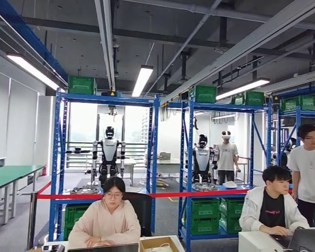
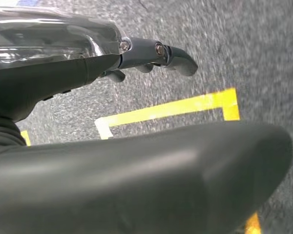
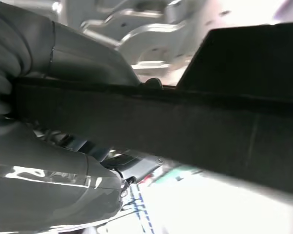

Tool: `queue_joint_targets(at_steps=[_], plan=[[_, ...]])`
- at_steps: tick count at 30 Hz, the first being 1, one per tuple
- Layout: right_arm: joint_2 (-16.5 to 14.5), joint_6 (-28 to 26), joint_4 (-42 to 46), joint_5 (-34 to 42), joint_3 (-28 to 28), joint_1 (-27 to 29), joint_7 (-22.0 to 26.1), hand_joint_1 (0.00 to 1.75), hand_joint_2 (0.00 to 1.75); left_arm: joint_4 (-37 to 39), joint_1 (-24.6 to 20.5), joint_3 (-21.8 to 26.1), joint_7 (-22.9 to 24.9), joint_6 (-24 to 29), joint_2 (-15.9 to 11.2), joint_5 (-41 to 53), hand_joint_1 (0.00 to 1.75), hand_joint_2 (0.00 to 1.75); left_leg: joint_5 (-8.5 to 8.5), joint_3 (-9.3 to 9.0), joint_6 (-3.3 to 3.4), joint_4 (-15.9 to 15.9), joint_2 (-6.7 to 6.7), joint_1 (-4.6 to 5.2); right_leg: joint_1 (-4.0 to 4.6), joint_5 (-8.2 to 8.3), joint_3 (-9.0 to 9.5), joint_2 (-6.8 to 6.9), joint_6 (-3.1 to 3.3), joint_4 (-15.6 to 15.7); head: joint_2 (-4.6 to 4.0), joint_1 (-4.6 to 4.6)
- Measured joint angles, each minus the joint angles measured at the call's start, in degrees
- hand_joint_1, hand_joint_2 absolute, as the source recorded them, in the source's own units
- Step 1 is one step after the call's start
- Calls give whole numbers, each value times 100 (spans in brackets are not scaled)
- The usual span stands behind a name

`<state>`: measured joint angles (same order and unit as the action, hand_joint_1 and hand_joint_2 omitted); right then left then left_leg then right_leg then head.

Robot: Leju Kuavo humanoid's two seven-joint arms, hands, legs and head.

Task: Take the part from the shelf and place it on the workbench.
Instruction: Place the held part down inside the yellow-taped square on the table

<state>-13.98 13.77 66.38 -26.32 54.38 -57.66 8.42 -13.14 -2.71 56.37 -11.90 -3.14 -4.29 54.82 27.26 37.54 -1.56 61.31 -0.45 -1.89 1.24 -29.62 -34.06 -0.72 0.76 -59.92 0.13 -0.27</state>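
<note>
— What is showing on the far left?

— A green-topped counter is standing by the wall. Just beside it a blue shelf is carrying a green crate on its top level, and another humanoid robot is standing behind that shelf.

— And in front of it?

— A person in a pale pink top is sitting at a desk, facing this way, with an open cardboard box lying near their elbow. A red band is running across both racks.

— Further right?

— A second blue shelf is holding green crates low down. Behind it a second robot is standing beside a person wearing a headset. At the right edge a person in a white jacket is sitting at a laptop, and another person is standing just behind.

— What is the left hand doing?

— It is hanging over the grey floor and a yellow tape line, its fingers stretched out apart from the thumb, carrying nothing.

— And the right hand?

— It is gripping the part, a long dark flat piece lying between the thumb and the fingers.
</note>
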Motion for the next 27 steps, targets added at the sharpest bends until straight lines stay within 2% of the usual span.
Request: queue_joint_targets(at_steps=[2, 3, 4, 6, 7, 8, 9, 10, 12, 13, 14, 17, 19, 22, 23, 24, 25, 27], plan=[[-128, -99, -555, -209, 44, -227, -38, 175, 175, 1, -6, -7, -20, -34, 11, 91, 0, 175, -6, -2, 49, -1, -4, 0, -14, -43, -7, 4, -30, -25, 0, -5], [-190, -164, -848, -314, 54, -354, -52, 175, 175, 1, -12, -10, -29, -46, 15, 129, 0, 175, -9, -5, 75, -6, -4, -5, -23, -122, -52, 11, -53, -134, 0, -5], [-245, -245, -1135, -418, 56, -482, -75, 175, 175, 1, -20, -13, -38, -55, 17, 166, 0, 175, -11, -8, 96, -10, -3, -12, -33, -249, -148, 17, -80, -349, 0, -5], [-326, -428, -1681, -604, 44, -700, -127, 175, 175, 1, -36, -15, -53, -61, 18, 211, 0, 175, -6, -11, 120, -11, -3, -10, -50, -566, -487, 31, -117, -1056, 0, -5], [-346, -530, -1924, -695, 28, -771, -169, 175, 175, 1, -39, -14, -60, -63, 18, 224, 0, 175, -2, -15, 126, -11, -4, -8, -56, -670, -663, 34, -123, -1391, 0, -6], [-361, -646, -2151, -805, 0, -820, -218, 175, 175, 1, -37, -14, -66, -63, 20, 232, 0, 175, 2, -22, 132, -11, -7, -6, -58, -683, -777, 35, -122, -1577, 0, -6], [-369, -779, -2363, -944, -39, -858, -282, 175, 175, 1, -33, -13, -70, -63, 26, 242, 0, 175, 6, -31, 136, -10, -10, -2, -57, -592, -798, 34, -111, -1554, 0, -6], [-376, -913, -2538, -1097, -80, -892, -355, 175, 175, 0, -29, -11, -75, -63, 33, 253, 0, 175, 11, -43, 139, -11, -13, 1, -50, -401, -713, 34, -90, -1303, 0, -6], [-382, -1204, -2810, -1454, -180, -972, -566, 175, 175, 1, -26, -3, -81, -61, 69, 271, 0, 175, 21, -61, 138, -20, -17, 7, -16, 18, -391, 34, -27, -525, 0, -5], [-379, -1341, -2907, -1632, -228, -1010, -693, 175, 175, 1, -28, 5, -84, -59, 88, 274, 0, 175, 23, -65, 130, -29, -17, 5, 6, 141, -263, 34, 2, -217, 0, -5], [-368, -1480, -2995, -1836, -284, -1033, -833, 175, 175, 2, -27, 17, -85, -57, 112, 275, 0, 175, 21, -66, 117, -42, -16, 1, 26, 188, -194, 34, 21, -47, 0, -5], [-275, -1739, -3115, -2643, -538, -950, -1165, 175, 175, 2, -8, 98, -85, -36, 170, 292, 0, 175, 17, -104, 47, -97, -10, -14, 40, 210, -118, 38, 69, 114, 0, -3], [-206, -1795, -3120, -3243, -807, -813, -1269, 175, 175, 2, 9, 171, -86, -11, 209, 325, 0, 175, 157, -51, 30, 66, 0, -8, 14, 262, -36, 53, 113, 240, 0, -2], [-132, -1870, -3125, -3818, -1198, -525, -1223, 175, 175, 2, 29, 295, -96, 28, 232, 371, 0, 175, 585, 381, 21, 978, 5, 5, 4, 273, -1, 58, 139, 280, 0, -1], [-113, -1894, -3125, -3954, -1315, -397, -1179, 175, 175, 2, 34, 343, -104, 44, 232, 389, 0, 175, 631, 500, 9, 1201, 6, 5, 4, 267, 2, 55, 139, 276, 0, -1], [-99, -1914, -3126, -4070, -1417, -266, -1132, 175, 175, 2, 39, 388, -117, 57, 232, 407, 0, 175, 573, 532, -4, 1231, 8, 1, 1, 257, 4, 49, 136, 268, 0, -1], [-90, -1935, -3125, -4168, -1501, -140, -1084, 175, 175, 2, 41, 427, -133, 68, 232, 426, 0, 175, 422, 466, -15, 1059, 11, -6, -4, 240, 7, 40, 126, 251, 0, -1], [-81, -2009, -3124, -4334, -1610, 77, -993, 175, 175, 2, 37, 492, -168, 85, 236, 455, 0, 175, 68, 168, -33, 401, 16, -16, -7, 178, -1, 22, 80, 183, 0, -1]])
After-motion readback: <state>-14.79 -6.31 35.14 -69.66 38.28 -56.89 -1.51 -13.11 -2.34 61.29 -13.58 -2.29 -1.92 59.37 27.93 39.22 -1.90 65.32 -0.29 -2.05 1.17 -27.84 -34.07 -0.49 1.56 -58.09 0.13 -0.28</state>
